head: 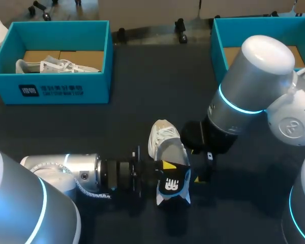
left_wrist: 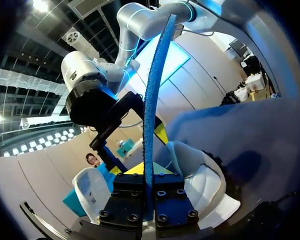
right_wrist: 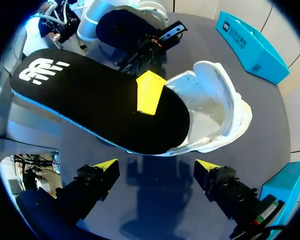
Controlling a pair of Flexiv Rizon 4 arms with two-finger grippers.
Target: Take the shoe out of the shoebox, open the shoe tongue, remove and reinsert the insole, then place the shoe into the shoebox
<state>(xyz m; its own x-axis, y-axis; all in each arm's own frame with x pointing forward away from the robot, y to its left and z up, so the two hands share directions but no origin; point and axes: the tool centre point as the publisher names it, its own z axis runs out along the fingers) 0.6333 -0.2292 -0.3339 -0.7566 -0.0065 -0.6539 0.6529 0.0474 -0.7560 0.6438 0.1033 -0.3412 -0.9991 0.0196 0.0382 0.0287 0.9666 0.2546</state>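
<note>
A white shoe (head: 164,138) stands upright in the middle of the dark table. My left gripper (head: 165,165) is shut on the shoe's black insole (head: 174,184), which has a blue edge and sticks partly out of the shoe opening. In the left wrist view the insole (left_wrist: 152,100) stands edge-on between the fingers of the left gripper (left_wrist: 149,181), with the shoe (left_wrist: 202,177) just beyond. My right gripper (right_wrist: 157,170) hangs open above the table beside the shoe (right_wrist: 217,107) and the insole (right_wrist: 95,100), touching neither.
A teal shoebox (head: 53,84) at the back left holds another white shoe (head: 56,65). A second teal shoebox (head: 229,30) stands at the back right, partly behind my right arm (head: 254,86).
</note>
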